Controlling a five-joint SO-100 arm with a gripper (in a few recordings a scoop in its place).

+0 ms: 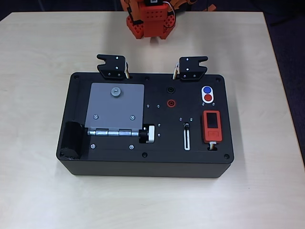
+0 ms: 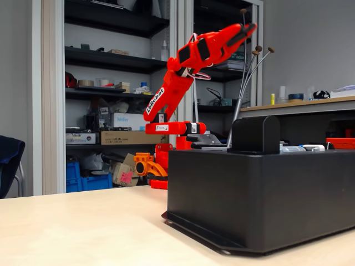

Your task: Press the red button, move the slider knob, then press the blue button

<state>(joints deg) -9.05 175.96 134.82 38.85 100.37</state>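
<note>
In the overhead view a black box (image 1: 224, 157) lies on the pale table. The red button (image 1: 208, 98) and the blue button (image 1: 207, 89) share a white oval at the box's upper right, the blue one farther from the front. The slider knob (image 1: 186, 126) sits at the top end of a narrow white-rimmed slot (image 1: 187, 140). In the fixed view my orange arm is raised high behind the box. My gripper (image 2: 248, 29) points up and to the right, well above the box, its jaws part open and holding nothing.
On the box are a grey plate (image 1: 114, 107), a silver-and-black cylindrical knob (image 1: 147, 134), a red module with a dark screen (image 1: 211, 126), a red socket (image 1: 170, 103) and two black clamps (image 1: 113, 66) (image 1: 191, 68). The arm's base (image 1: 150, 21) stands behind the box.
</note>
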